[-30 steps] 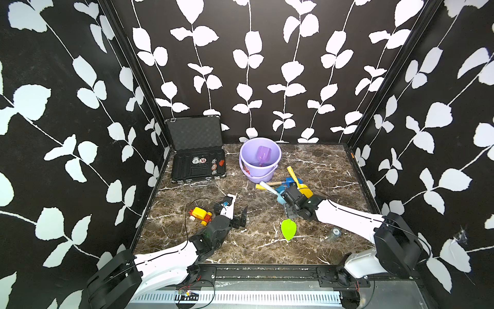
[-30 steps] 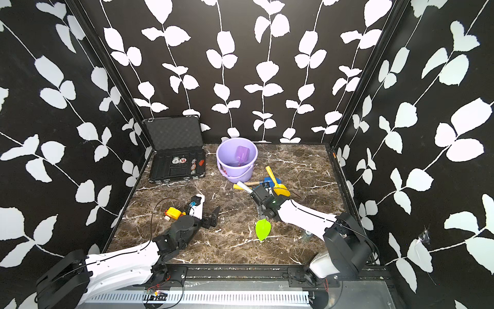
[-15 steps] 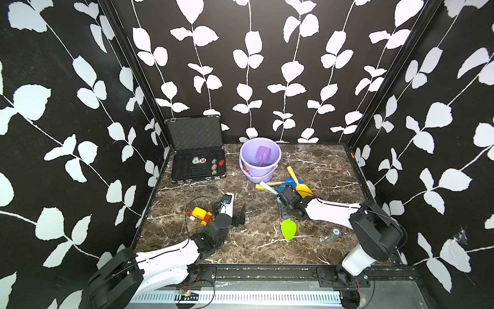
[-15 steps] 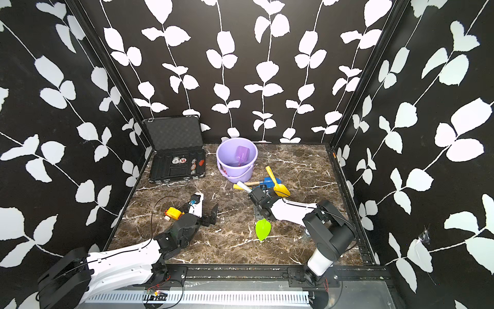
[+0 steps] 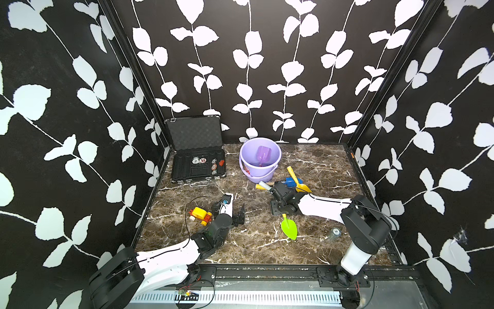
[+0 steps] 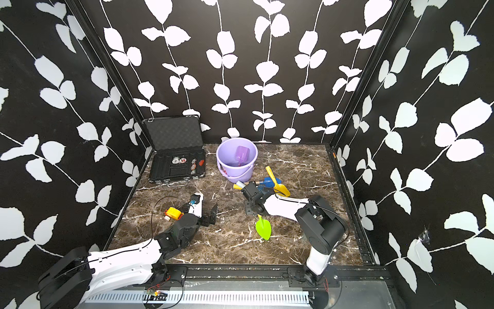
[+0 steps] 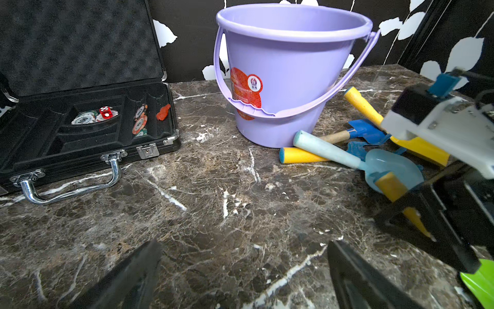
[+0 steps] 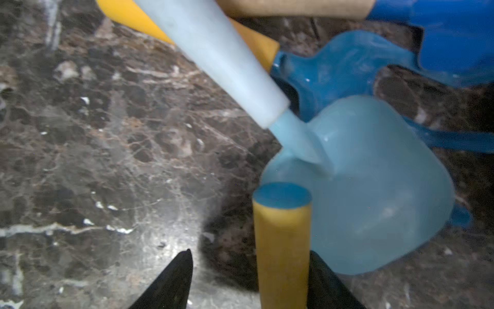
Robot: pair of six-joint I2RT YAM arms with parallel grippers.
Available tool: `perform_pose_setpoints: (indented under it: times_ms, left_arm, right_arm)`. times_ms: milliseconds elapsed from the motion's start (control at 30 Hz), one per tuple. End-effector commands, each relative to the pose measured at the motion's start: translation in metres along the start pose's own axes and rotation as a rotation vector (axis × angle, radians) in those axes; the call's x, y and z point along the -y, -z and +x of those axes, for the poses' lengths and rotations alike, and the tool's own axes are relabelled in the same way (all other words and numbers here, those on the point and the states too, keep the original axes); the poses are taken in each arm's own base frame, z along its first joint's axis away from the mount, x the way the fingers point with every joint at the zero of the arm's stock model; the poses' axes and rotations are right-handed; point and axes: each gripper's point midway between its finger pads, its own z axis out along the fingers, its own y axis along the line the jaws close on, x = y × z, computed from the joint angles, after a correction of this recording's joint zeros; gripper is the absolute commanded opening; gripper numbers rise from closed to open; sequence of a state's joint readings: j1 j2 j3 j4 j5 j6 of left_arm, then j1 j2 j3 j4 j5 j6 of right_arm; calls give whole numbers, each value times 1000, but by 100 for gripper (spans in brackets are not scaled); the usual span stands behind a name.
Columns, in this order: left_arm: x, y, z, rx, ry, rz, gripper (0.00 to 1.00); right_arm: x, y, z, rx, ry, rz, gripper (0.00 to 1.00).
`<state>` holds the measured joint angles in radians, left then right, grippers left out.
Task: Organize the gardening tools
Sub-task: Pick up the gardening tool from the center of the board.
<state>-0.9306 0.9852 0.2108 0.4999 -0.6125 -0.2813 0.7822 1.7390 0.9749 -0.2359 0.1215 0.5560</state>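
Note:
The lime trowel (image 5: 289,230) (image 6: 263,228) lies on the marble table, its yellow handle (image 8: 282,240) standing between the jaws of my right gripper (image 5: 283,210) (image 8: 250,252). One finger touches the handle and the other stands off it with a gap. Just beyond lie the light blue scoop (image 8: 374,187) (image 7: 393,166), a blue rake (image 8: 334,69), a blue spade (image 8: 454,34) and a yellow scoop (image 5: 299,183). A purple scoop (image 5: 263,155) stands in the lavender bucket (image 5: 260,175). My left gripper (image 5: 231,211) (image 7: 244,243) is open over bare table.
An open black case (image 5: 197,166) with poker chips sits at the back left. A yellow-and-red toy vehicle (image 5: 200,214) lies just left of my left gripper. A small round jar (image 5: 334,232) sits near the right arm's base. Patterned walls enclose three sides.
My right gripper has shifted left and down, off the tool pile and onto the lime trowel's handle, and its jaws have narrowed. The left arm has barely moved.

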Motion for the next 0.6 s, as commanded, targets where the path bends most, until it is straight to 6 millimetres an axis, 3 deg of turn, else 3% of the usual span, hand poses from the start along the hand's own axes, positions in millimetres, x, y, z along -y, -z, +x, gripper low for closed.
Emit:
perform_pose_setpoints:
  times_ms: [0, 433, 567]
  left_arm:
    - [-2, 0, -7, 9, 21, -23, 99]
    - [-21, 11, -7, -10, 28, -101, 99]
    - [-22, 14, -12, -10, 16, -99, 99]
  right_arm:
    - [-23, 0, -6, 5, 38, -61, 66]
    - [-91, 2, 7, -29, 45, -297, 64]
    - [-100, 6, 19, -59, 36, -336, 64]
